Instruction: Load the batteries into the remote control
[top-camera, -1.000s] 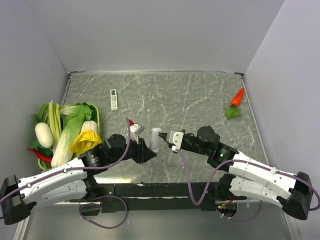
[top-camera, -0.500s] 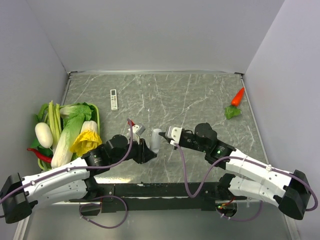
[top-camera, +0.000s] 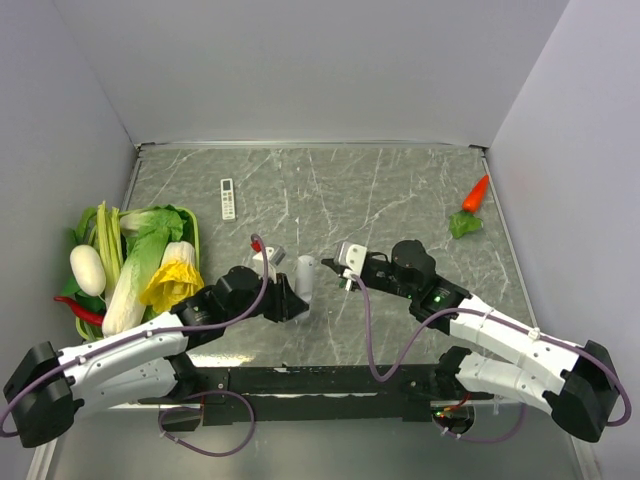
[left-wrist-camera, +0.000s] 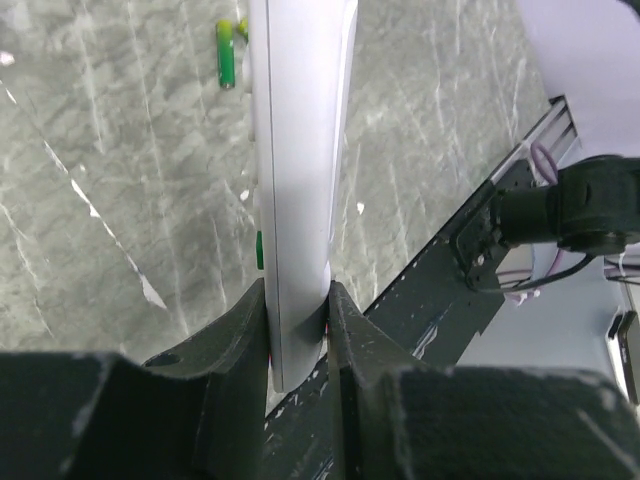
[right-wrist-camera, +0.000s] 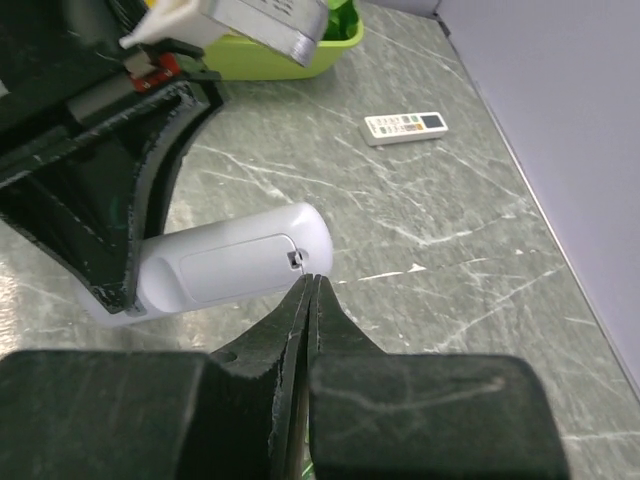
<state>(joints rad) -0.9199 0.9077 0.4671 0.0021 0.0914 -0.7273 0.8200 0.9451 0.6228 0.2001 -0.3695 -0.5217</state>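
One white remote control (left-wrist-camera: 300, 150) sits clamped between the two fingers of my left claw (left-wrist-camera: 297, 300), gripped by its long sides at one end, with the rest of the bar reaching out past my fingertips. From above, the remote (top-camera: 303, 275) is at the near middle of the table (top-camera: 400, 190), between my two arms. My right wrist camera shows its back, with the cover in place and a small latch at the rounded end.

My right claw (right-wrist-camera: 308, 285) is closed with nothing between its tips. They are pressed together and pointed at that latch end of the cover. I cannot tell whether they touch it.

On the marble top beyond the remote, my left wrist camera shows one green battery (left-wrist-camera: 226, 55) lying flat. A second green battery (left-wrist-camera: 242, 28) is just beside it, half hidden behind the remote's edge.

Further out, a slim white remote with button rows (top-camera: 228, 198) lies on the far left part of the table. A green basket (top-camera: 193, 228) heaped with vegetables stands at the left edge. A toy carrot (top-camera: 477, 192) with a leafy green piece (top-camera: 463, 225) lies at the far right.
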